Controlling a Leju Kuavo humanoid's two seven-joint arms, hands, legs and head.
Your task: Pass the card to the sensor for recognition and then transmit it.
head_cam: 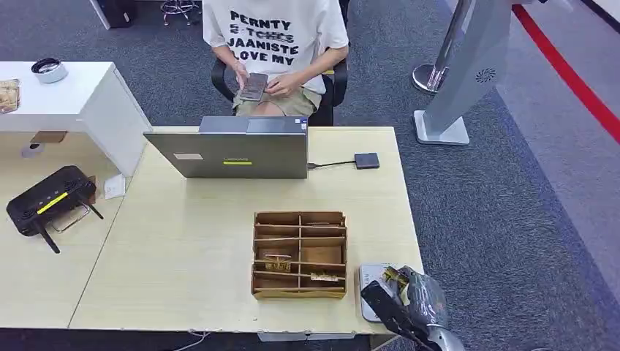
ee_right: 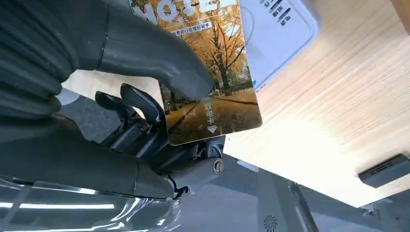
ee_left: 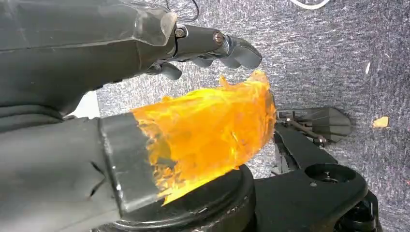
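A: While the right hand (head_cam: 406,298) sits at the near right corner of the tabletop (head_cam: 183,248), what does it have hold of?

B: The card (ee_right: 212,72). In the right wrist view the thick thumb (ee_right: 154,53) presses on its printed face, an autumn tree scene with some text, and the darker fingers (ee_right: 140,104) back it from behind. So the hand is closed on the card, pinching it.

A: And where is the card relative to the sensor?

B: It is held just over the white sensor pad (ee_right: 280,34), which lies flat on the tabletop beside the wooden divider box (head_cam: 300,254). Whether card and pad touch, I cannot tell.

A: The left hand?

B: In the left wrist view the left hand (ee_left: 193,72) hangs above grey carpet (ee_left: 338,58). Its dark fingers (ee_left: 227,46) are extended with nothing between them and the thumb, which carries an orange wrap.

A: Anything else on the tabletop?

B: A grey laptop (head_cam: 234,150) at the far edge, with a cable running to a small dark adapter (head_cam: 367,160). A seated person (head_cam: 274,51) beyond it holds a phone (head_cam: 254,86). A black remote controller lies on the neighbouring desk.
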